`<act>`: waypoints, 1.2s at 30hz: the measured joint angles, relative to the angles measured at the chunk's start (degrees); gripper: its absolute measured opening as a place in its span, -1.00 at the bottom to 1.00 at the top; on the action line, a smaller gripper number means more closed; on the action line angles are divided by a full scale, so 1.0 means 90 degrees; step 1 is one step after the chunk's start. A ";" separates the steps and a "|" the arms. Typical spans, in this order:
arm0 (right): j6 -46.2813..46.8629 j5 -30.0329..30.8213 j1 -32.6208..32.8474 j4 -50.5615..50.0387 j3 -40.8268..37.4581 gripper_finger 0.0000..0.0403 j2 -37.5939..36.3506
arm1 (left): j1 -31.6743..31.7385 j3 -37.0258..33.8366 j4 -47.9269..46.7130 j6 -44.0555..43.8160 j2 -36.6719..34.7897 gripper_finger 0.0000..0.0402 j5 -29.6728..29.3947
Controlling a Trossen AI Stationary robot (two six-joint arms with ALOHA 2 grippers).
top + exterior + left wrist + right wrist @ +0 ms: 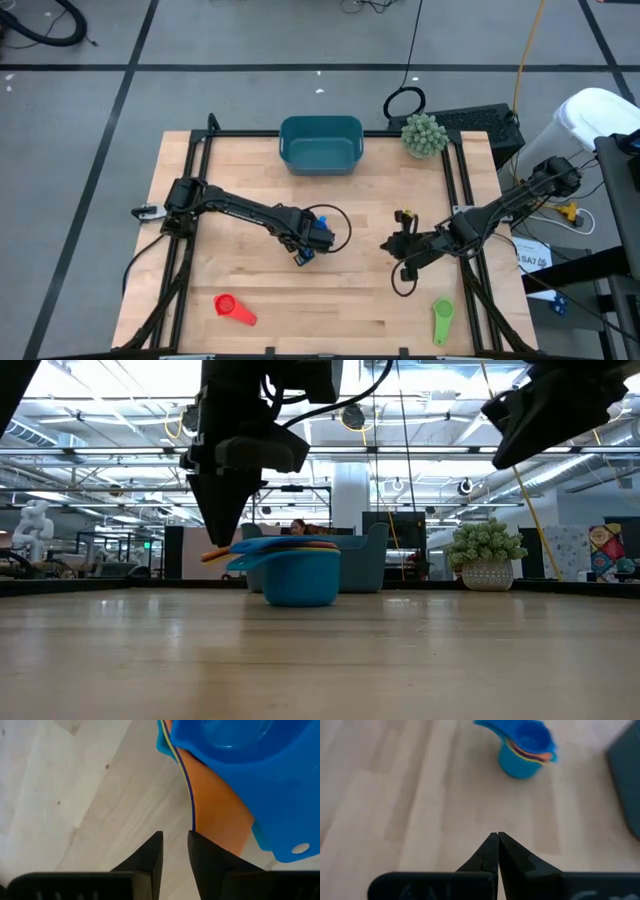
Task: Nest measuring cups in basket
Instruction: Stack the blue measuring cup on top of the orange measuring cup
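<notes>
A stack of nested measuring cups (297, 572), light blue outermost with yellow, orange and dark blue inside, stands upright on its base at mid-table (522, 750). Its handles (222, 554) stick out level to one side. My left gripper (175, 851) points down right at these handles, its fingers a narrow gap apart with bare table showing between them. One finger (210, 862) stands over the orange handle (220, 815). A red cup (235, 309) and a green cup (442, 321) lie near the front edge. My right gripper (498, 838) hangs shut above the table, right of the stack. The teal basket (320, 144) sits at the far edge. My left gripper comes at the stack's handles from above, pointing down. One finger (226, 530) reaches down to the handles' free end (214, 555). I cannot tell whether it touches them. The stack rests on the table.
A spiky green plant ball (424, 134) in a pot stands at the far right, beside the basket. Black cables and frame rails (190, 200) run along the table's left and right sides. Bare wood lies between the stack and the basket.
</notes>
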 joint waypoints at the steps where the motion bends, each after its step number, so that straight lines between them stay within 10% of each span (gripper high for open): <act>1: -0.0088 -0.0129 -0.0001 0.0203 -0.0033 -1.00 0.0113 | 0.0000 0.0000 0.0000 0.0001 0.0000 -0.54 0.0007; 16: -0.0479 -0.0626 0.0000 0.1249 -0.0055 -1.00 0.1674 | -0.0083 0.0002 0.0420 0.0141 0.0000 -0.54 0.0229; 36: -0.2756 -0.0793 -0.0836 0.5362 -0.0052 -1.00 0.3815 | -0.0288 0.0005 0.0158 -0.0014 0.0000 -0.54 0.0264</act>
